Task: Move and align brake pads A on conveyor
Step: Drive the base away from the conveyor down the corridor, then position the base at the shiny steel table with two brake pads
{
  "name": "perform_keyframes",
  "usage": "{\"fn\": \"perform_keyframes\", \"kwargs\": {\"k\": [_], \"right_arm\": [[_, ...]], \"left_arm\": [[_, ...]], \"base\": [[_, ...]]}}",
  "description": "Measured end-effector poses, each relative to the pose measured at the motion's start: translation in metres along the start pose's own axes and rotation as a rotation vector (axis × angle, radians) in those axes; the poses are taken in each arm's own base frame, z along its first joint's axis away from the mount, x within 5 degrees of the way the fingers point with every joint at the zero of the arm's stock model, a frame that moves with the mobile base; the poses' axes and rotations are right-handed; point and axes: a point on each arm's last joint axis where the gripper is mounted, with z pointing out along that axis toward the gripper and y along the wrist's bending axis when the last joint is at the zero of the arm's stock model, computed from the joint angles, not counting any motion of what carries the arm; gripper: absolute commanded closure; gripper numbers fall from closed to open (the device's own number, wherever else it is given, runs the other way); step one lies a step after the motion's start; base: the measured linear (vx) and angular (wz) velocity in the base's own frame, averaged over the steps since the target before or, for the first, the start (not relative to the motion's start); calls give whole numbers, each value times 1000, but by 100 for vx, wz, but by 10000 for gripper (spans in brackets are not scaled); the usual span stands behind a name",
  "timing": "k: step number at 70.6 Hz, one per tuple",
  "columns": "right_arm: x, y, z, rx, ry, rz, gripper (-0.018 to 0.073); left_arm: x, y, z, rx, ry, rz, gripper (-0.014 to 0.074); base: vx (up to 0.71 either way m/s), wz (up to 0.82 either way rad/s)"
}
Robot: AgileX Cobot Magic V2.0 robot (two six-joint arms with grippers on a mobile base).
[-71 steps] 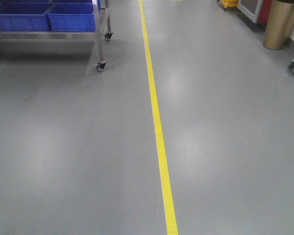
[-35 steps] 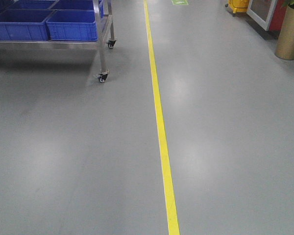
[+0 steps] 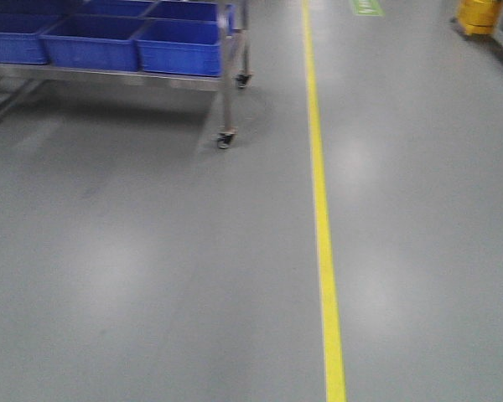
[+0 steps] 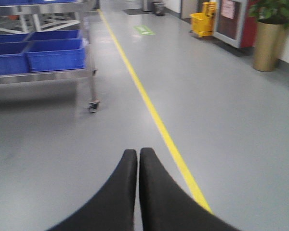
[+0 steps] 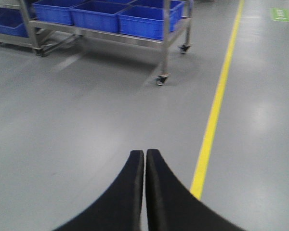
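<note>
Found the left gripper (image 4: pixel 138 153) closed, curved black fingers (image 4: pixel 115 192) meeting tip to tip with nothing between, poised above grey floor (image 4: pixel 48 159). Found the right gripper (image 5: pixel 144 153) in like condition: fingers pressed together along a hairline seam, gripping nothing, over the same floor. Sighted neither brake pads A nor conveyor in any of the three views; cannot report position, heading or long axis of the pads. Recorded a yellow floor line (image 3: pixel 323 226) running from near edge to far edge of the front view, and passing to the right of each gripper in its own wrist view. Noted a steel trolley (image 3: pixel 109 74) at the far left of the floor, well apart from both grippers, standing left of the line on casters (image 3: pixel 225 141) and carrying blue bins (image 3: pixel 180 46) side by side on its shelf. Logged a green floor marking (image 3: pixel 365 7) just right of the line at the far edge, a yellow mop bucket (image 3: pixel 478 15) at the far right corner, and a potted plant in a brass-coloured planter (image 4: pixel 267 45) at the right side of the left wrist view. Marked the front view as motion-blurred.
</note>
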Motion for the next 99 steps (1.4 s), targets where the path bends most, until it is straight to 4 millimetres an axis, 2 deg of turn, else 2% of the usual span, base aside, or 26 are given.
{"fn": "perform_keyframes", "kwargs": {"k": [99], "right_arm": [[0,0,0,0,0,0,568]], "left_arm": [[0,0,0,0,0,1,603]], "base": [[10,85]]}}
